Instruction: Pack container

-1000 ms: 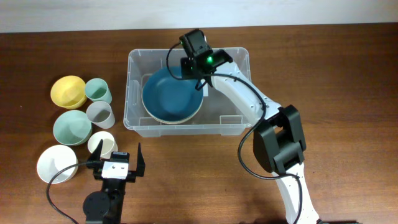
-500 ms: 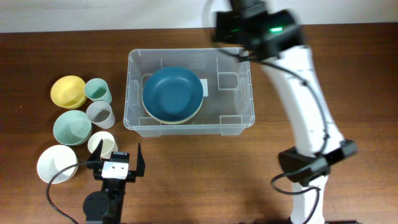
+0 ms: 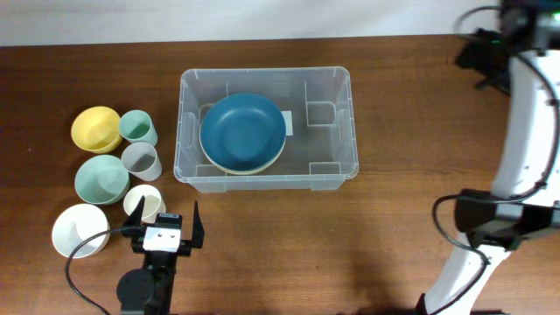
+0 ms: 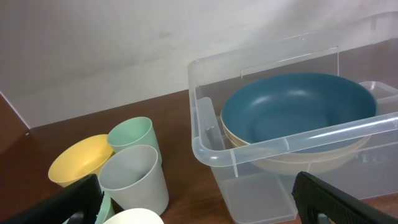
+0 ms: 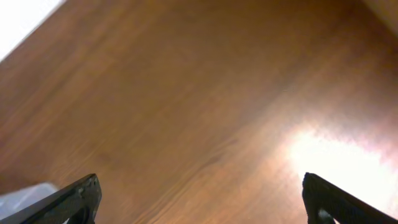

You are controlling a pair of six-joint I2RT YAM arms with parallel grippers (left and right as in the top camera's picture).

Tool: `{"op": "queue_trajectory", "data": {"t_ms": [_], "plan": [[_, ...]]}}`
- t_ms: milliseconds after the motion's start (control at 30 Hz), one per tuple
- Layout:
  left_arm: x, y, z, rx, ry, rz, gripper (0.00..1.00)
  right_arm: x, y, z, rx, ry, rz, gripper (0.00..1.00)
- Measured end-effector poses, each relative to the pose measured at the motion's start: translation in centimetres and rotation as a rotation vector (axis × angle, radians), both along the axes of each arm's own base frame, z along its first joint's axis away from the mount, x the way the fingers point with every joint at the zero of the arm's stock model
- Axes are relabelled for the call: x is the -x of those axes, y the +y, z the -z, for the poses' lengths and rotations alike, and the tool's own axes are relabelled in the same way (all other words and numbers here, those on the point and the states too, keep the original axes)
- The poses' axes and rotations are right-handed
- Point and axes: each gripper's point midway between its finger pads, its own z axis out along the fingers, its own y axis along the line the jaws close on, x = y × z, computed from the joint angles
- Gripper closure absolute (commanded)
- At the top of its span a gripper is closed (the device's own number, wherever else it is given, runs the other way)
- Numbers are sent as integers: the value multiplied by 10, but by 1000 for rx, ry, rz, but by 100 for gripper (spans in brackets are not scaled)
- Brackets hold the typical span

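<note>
So the container [image 3: 325, 147] sits upright, open side up, around the middle of the counter [image 3: 350, 245] and a bit toward the back edge. From overhead its long axis runs left to right, parallel with that edge. A blue bowl [image 3: 242, 131] sits in its left half, nested in a cream bowl [image 3: 247, 171] whose rim just peeks out underneath. The right half is bare, with a little white label [image 3: 288, 125] on the base right next to the bowls.

The left gripper [image 3: 164, 229] is down at the front left, fingers spread wide with nothing between them and not touching anything. Its wrist cam looks at the container's long front side, with the blue bowl [image 4: 298, 112] and the cream one [image 4: 311, 163] visible through the clear wall.

The right gripper [image 3: 479, 57] is way over at the back right corner, well apart from the container. Its wrist view is blurry, but both fingers sit at the frame edges around the gripper's middle [image 5: 202, 196], so it's wide open, empty, with plain wood below.

Left of the container is a cluster of stuff: a yellow bowl [image 3: 96, 129], a mint cup [image 3: 137, 127], a grey cup [image 3: 140, 161], a mint bowl [image 3: 101, 178], a white cup [image 3: 143, 204] and a white bowl [image 3: 80, 231].
</note>
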Motion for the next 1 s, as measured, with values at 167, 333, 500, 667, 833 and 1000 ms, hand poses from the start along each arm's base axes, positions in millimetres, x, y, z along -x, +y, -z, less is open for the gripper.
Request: {"op": "queue_trajectory", "data": {"t_ms": [167, 333, 500, 667, 833, 1000], "plan": [[0, 0, 0, 0, 0, 0, 0, 14, -23, 26, -71, 70, 71, 1], [0, 0, 0, 0, 0, 0, 0, 13, -26, 52, -107, 117, 84, 1], [0, 0, 0, 0, 0, 0, 0, 9, -25, 72, -124, 142, 81, 1], [0, 0, 0, 0, 0, 0, 0, 12, -24, 82, -132, 173, 82, 1], [0, 0, 0, 0, 0, 0, 0, 12, -24, 82, -133, 174, 82, 1], [0, 0, 0, 0, 0, 0, 0, 12, -24, 82, -133, 174, 83, 1]]}}
